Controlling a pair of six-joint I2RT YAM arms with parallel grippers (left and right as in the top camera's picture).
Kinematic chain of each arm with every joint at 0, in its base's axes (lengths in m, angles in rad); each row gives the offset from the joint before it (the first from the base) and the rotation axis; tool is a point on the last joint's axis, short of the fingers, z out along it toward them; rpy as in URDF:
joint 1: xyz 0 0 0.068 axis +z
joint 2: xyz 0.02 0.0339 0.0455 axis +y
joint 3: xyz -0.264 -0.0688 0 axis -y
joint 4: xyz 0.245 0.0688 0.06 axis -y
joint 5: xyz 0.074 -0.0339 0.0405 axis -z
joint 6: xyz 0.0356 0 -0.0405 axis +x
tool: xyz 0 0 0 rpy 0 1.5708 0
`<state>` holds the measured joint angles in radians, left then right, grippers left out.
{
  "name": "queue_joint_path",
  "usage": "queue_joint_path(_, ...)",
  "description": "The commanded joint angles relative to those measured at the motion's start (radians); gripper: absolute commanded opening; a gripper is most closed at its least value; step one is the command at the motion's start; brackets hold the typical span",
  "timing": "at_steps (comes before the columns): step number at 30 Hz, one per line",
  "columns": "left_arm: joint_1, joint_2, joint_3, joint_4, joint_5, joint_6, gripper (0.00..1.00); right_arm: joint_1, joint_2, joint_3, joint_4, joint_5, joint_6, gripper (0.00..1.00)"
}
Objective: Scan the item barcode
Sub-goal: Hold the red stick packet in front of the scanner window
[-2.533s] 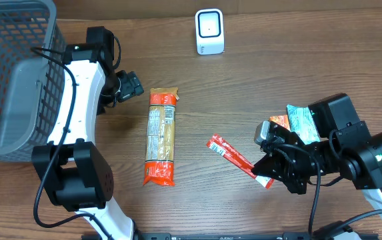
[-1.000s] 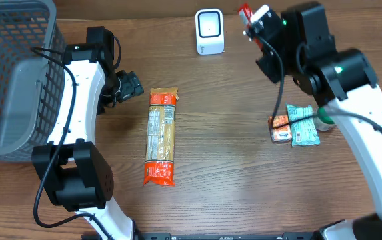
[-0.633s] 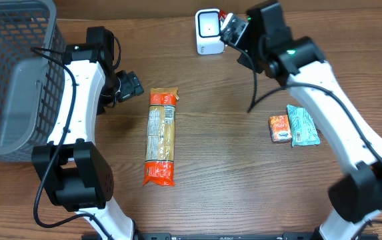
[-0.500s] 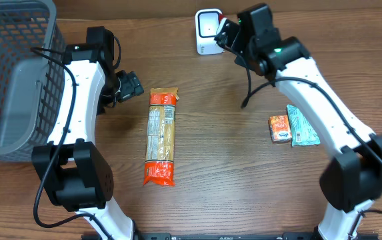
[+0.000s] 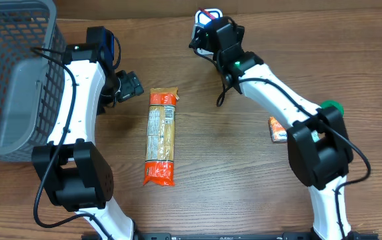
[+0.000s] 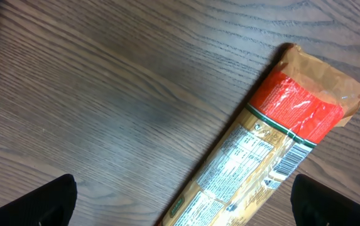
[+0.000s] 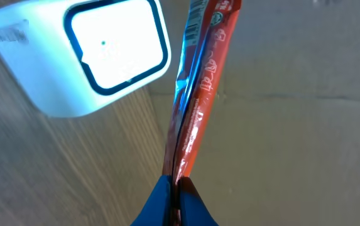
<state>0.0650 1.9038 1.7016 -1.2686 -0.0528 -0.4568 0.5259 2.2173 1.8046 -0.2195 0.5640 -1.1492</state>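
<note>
Right wrist: the right pincer (image 7: 176,188) is clamped tight on the lower end of a red snack stick (image 7: 198,88), held just right of the scanner's (image 7: 82,56) lit window.

Overhead: that pincer covers most of the scanner. The left pincer (image 5: 132,85) hangs well left of the scanner, beside a pasta packet (image 5: 161,137) on the desk (image 5: 257,187).

Left wrist: fingers spread wide, holding nothing.

The right hand (image 5: 211,33) has lifted the red stick packet (image 7: 195,94) off the middle of the counter (image 5: 244,173). It has swung from the near right part to the far edge, and the packet now hangs just beside the lit window of the scanner (image 7: 114,47).
</note>
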Motion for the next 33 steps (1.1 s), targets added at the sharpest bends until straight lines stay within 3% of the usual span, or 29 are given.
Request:
queue_joint_path(1,-0.008,-0.019,0.002,-0.002,-0.002,0.007,1.00,-0.005,0.058,0.015,0.052,0.074,-0.038,0.03)
queue_joint_path(12,-0.006,-0.019,0.002,-0.002,-0.002,0.008,1.00,-0.005,0.152,0.015,0.156,0.109,-0.039,0.03)
queue_joint_path(33,-0.007,-0.019,0.002,-0.002,-0.002,0.007,1.00,-0.005,0.157,0.015,0.212,0.121,-0.029,0.03)
